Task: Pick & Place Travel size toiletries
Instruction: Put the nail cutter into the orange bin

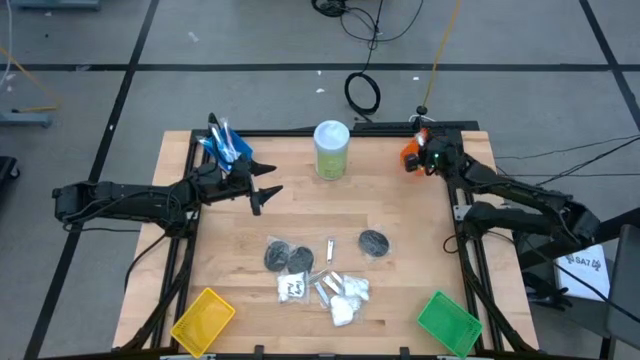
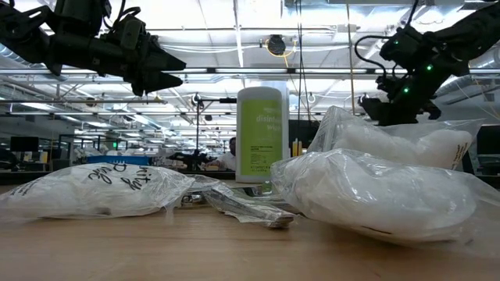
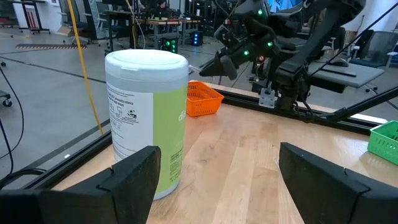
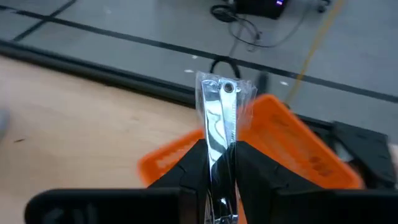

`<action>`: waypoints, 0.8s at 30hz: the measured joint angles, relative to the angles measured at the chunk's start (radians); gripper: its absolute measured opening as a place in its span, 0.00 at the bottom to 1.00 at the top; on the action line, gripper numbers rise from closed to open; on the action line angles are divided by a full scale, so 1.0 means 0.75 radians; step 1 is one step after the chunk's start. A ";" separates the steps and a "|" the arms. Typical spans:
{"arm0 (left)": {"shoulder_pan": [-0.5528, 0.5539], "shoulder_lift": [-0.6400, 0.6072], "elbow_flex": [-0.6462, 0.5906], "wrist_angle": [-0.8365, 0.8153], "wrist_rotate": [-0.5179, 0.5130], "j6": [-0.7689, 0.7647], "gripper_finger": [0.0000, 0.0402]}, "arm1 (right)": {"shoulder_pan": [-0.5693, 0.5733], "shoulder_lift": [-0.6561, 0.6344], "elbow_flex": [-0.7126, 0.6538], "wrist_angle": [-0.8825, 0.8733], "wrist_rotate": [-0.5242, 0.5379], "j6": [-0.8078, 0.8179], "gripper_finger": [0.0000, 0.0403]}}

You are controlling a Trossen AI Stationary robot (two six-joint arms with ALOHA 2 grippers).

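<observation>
While the left gripper (image 1: 268, 190) gapes empty, the right gripper (image 4: 219, 163) pinches a wrapped silver nail clipper above the orange bin (image 4: 292, 146).

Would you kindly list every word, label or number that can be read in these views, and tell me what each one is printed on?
"disinfect" and "wip", cut off: low view, tall pale-green canister with white lid.
Handwriting, roughly "Pure" and "rity", unsure: clear plastic packet of white material.
Small print and symbols: canister label in the left wrist view, too small to read.
White tag beside the right arm: too blurred to read.
</observation>
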 joint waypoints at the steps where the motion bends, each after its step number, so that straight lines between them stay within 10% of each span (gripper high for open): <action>1: 0.000 0.000 0.000 0.000 0.000 0.000 0.80 | -0.021 -0.008 0.000 -0.014 0.000 -0.002 0.14; 24: 0.000 0.000 0.000 0.000 0.000 0.000 0.80 | -0.102 0.001 -0.077 0.050 -0.011 -0.054 0.14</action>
